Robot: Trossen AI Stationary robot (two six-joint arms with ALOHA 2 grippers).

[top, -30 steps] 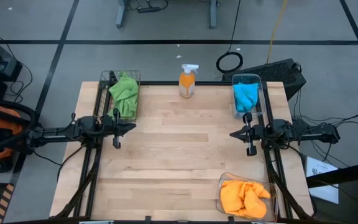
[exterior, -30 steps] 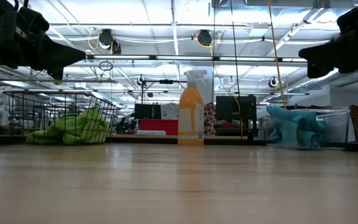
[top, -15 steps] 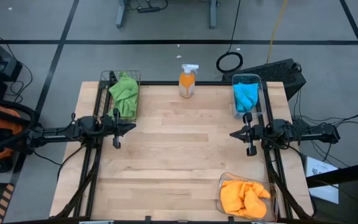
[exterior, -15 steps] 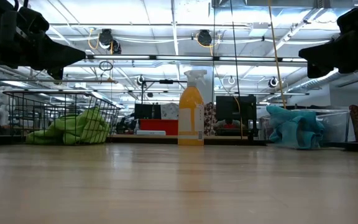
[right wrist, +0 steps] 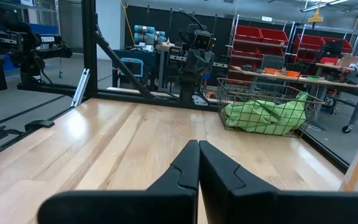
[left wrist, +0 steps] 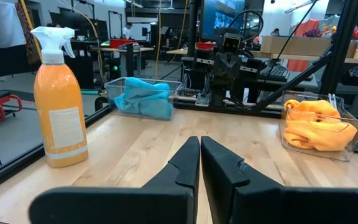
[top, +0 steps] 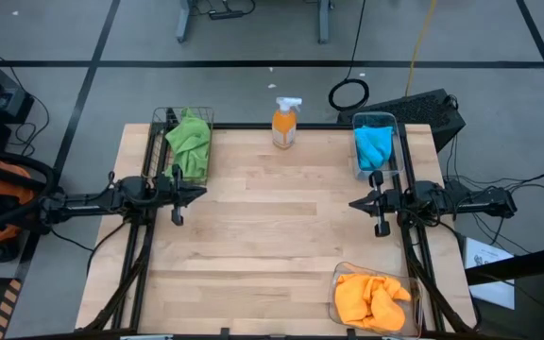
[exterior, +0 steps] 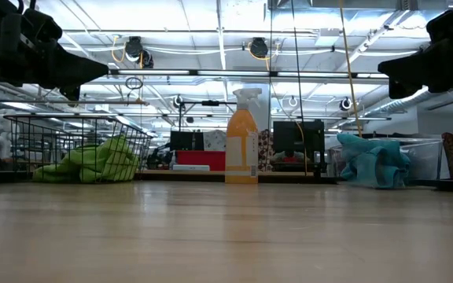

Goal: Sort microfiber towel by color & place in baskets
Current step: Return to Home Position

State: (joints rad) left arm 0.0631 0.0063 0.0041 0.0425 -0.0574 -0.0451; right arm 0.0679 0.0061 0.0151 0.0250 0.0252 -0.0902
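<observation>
Bright, even light pours down from the ceiling strip lamps [exterior: 211, 51], leaving only faint soft shadows on the table [top: 272, 236]. Ahead of the closed jaws of the right gripper [right wrist: 197, 145] the wood gleams pale; seen low, both arms [exterior: 30, 51] are dark silhouettes

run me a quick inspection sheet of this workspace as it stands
Surface: pale wooden table, no loose cloth on it.
Job's things: green towels in the wire basket; blue towels in a clear bin; orange towels in the near clear bin.
Clutter: orange spray bottle, upright at the far edge.
Tools: left tool and right tool both shut, empty, held above the table's sides.
Cables: coiled cable on the floor beyond the table.
Surroundings: workshop benches, shelving with red bins.
</observation>
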